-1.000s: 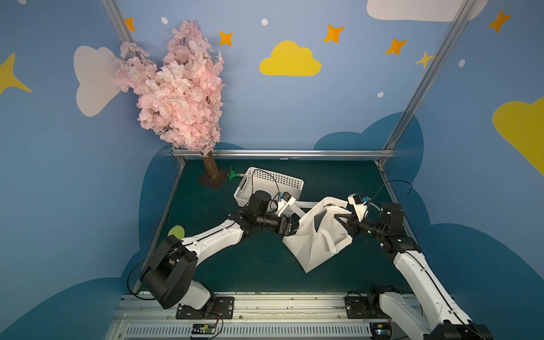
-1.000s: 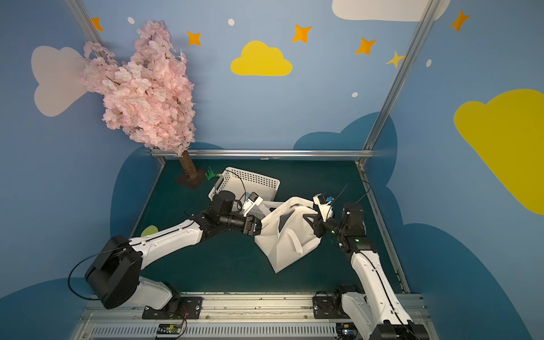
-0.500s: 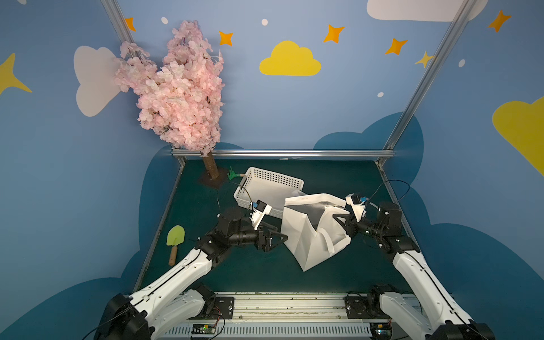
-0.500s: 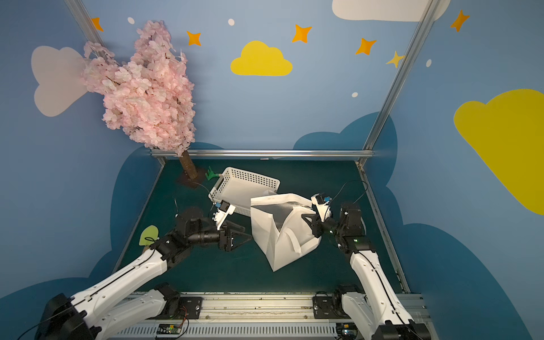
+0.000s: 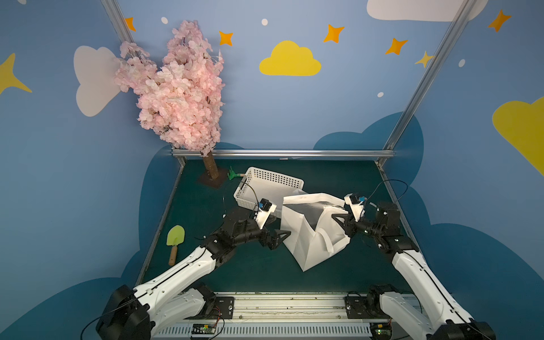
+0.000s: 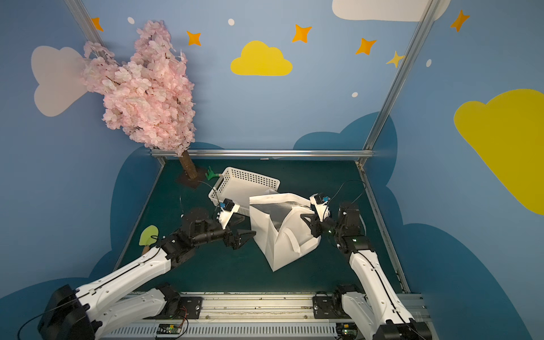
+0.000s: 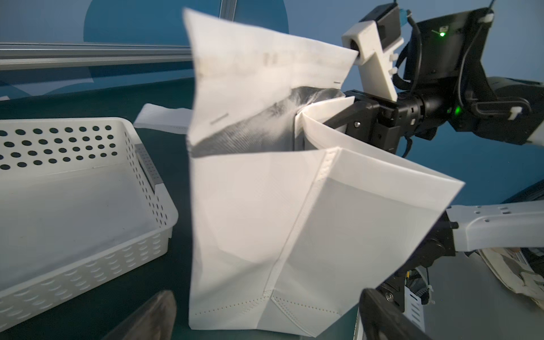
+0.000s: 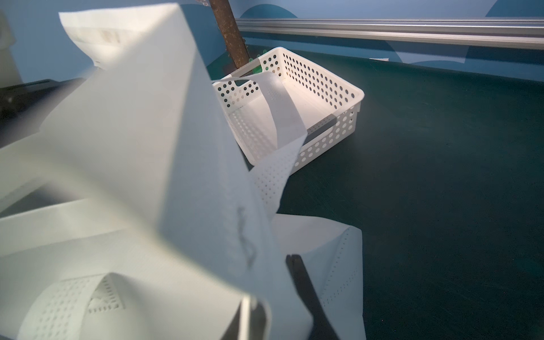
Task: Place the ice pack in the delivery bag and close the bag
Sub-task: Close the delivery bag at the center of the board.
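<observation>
Robot test booth, dressed as a stage set. Blue walls (image 5: 323, 117) carry painted clouds (image 5: 290, 60) and stars (image 5: 333, 33); bare aluminium posts (image 5: 425, 79) frame the corners. A green mat (image 5: 194, 212) covers the floor. A left arm (image 5: 182, 270) and right arm (image 5: 418, 276) are mounted on a metal rail (image 5: 288, 306) at 6 o'clock. Fake blossom tree (image 5: 179, 88) at 11 o'clock.

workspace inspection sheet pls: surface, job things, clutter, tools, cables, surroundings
surface: dark green mat, no spill seen
job's things: delivery bag upright, mouth open, silver lining showing; ice pack: nothing seen
clutter: white basket behind the bag, no contents seen; trowel; green rake; pink tree
tools: left tool open, empty, beside the bag; right tool shut on the bag's rim
cables: left cable and right cable loop at the wrist cameras, no snag seen
surroundings: blue walls with clouds and stars; metal rail
</observation>
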